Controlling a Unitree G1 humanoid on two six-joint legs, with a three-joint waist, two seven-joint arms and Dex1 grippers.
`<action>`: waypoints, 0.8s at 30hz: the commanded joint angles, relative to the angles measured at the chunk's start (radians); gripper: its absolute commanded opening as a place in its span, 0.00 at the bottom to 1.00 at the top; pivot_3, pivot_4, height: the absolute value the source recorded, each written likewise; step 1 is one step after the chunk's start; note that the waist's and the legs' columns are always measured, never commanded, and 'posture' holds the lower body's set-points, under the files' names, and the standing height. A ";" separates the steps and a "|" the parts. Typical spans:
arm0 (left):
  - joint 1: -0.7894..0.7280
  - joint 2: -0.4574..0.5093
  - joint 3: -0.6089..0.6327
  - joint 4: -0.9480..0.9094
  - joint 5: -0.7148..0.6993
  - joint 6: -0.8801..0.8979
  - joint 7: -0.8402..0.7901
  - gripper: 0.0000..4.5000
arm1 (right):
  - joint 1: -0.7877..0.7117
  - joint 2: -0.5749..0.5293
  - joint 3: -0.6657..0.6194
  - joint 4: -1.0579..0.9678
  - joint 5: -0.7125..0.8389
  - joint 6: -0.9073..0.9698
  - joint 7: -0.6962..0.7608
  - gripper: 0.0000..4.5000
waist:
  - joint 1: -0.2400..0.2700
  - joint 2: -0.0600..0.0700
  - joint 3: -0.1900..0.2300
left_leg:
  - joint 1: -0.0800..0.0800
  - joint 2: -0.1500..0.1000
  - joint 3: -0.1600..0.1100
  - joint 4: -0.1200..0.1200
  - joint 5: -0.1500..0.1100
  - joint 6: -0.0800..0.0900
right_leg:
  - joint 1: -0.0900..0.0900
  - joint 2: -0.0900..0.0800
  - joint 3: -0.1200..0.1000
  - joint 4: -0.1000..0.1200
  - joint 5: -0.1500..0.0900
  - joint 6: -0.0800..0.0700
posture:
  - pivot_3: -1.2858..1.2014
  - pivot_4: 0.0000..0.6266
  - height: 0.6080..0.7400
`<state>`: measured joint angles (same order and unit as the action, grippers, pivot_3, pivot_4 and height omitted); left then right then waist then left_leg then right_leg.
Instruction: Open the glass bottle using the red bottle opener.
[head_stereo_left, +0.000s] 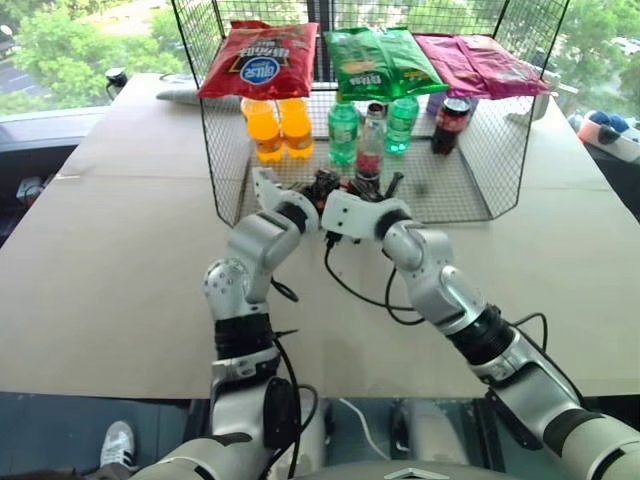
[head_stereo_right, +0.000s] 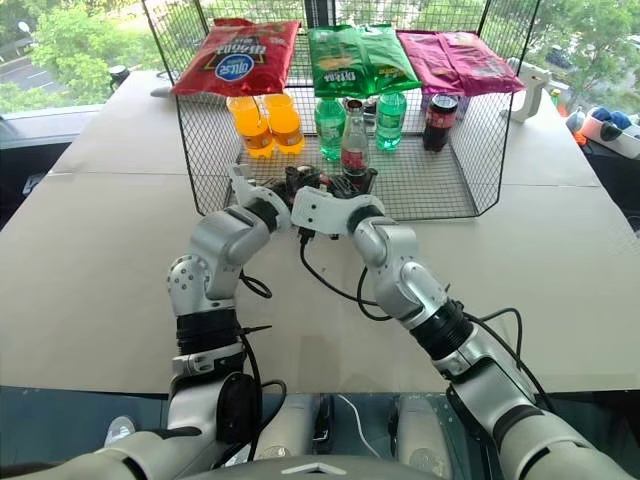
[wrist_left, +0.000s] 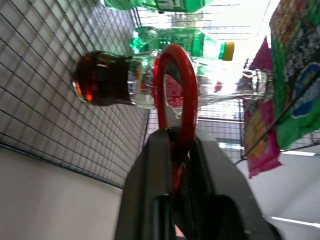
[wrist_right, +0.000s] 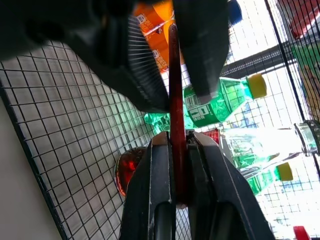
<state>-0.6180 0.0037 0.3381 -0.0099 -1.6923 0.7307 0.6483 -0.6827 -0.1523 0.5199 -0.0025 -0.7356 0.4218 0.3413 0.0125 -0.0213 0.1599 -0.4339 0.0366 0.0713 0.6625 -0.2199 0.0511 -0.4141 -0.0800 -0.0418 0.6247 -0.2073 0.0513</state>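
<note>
The right gripper (wrist_right: 179, 145) has its two black fingers pressed together on the red bottle opener (wrist_right: 174, 105), which stands edge-on between them in the right wrist view. The left gripper (wrist_left: 176, 142) is at the same opener: in the left wrist view its fingers (wrist_left: 155, 165) sit narrowly on both sides of the handle, and the rounded loop head rises beyond the tips. Whether they really press on it or only touch it, I cannot tell for sure. In the right wrist view the left gripper's fingers stand on either side of the opener's far end.

Both grippers meet at the open front of the wire basket (head_stereo_left: 480, 160). Inside stand two orange soda bottles (head_stereo_left: 279, 127), two green plastic bottles (head_stereo_left: 343, 130), a dark cola bottle (head_stereo_left: 449, 123) and the glass bottle (head_stereo_left: 371, 143). The glass bottle is upright, with dark red-brown liquid at its bottom, just behind the grippers and the opener. On the basket's top lie a red snack bag (head_stereo_left: 259, 58), a green snack bag (head_stereo_left: 382, 60) and a pink snack bag (head_stereo_left: 480, 63).
</note>
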 joint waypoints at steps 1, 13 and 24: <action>-0.004 0.081 -0.028 -0.046 -0.006 0.059 -0.055 0.59 | 0.024 -0.019 -0.072 -0.116 0.029 -0.007 0.006 0.00 | 0.000 0.000 0.000 | 0.000 0.000 0.000 0.000 0.000 0.000 | 0.000 0.000 0.000 0.000 0.000 0.000 | 0.52 0.24 1.00; -0.082 0.581 -0.247 -0.055 0.507 0.123 -0.869 0.89 | 0.357 -0.179 -0.350 -0.691 0.310 0.175 0.301 0.00 | 0.000 0.001 0.001 | 0.001 -0.001 0.003 -0.011 0.002 -0.004 | -0.002 0.000 -0.002 -0.003 0.001 0.002 | 0.52 0.24 1.00; -0.243 0.451 -0.521 0.266 1.176 -0.321 -1.162 0.95 | 0.486 -0.245 -0.465 -0.868 0.330 0.341 0.275 0.00 | 0.002 0.001 0.002 | 0.001 0.000 0.003 -0.013 0.002 -0.006 | -0.004 0.000 -0.002 -0.003 -0.002 -0.002 | 0.52 0.24 1.00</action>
<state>-0.8301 0.4658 -0.1756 0.2231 -0.5983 0.4946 -0.5020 -0.2014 -0.3851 0.0903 -0.8102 -0.4045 0.7484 0.6320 0.0143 -0.0202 0.1619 -0.4334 0.0362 0.0747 0.6496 -0.2176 0.0450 -0.4177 -0.0797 -0.0433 0.6213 -0.2093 0.0493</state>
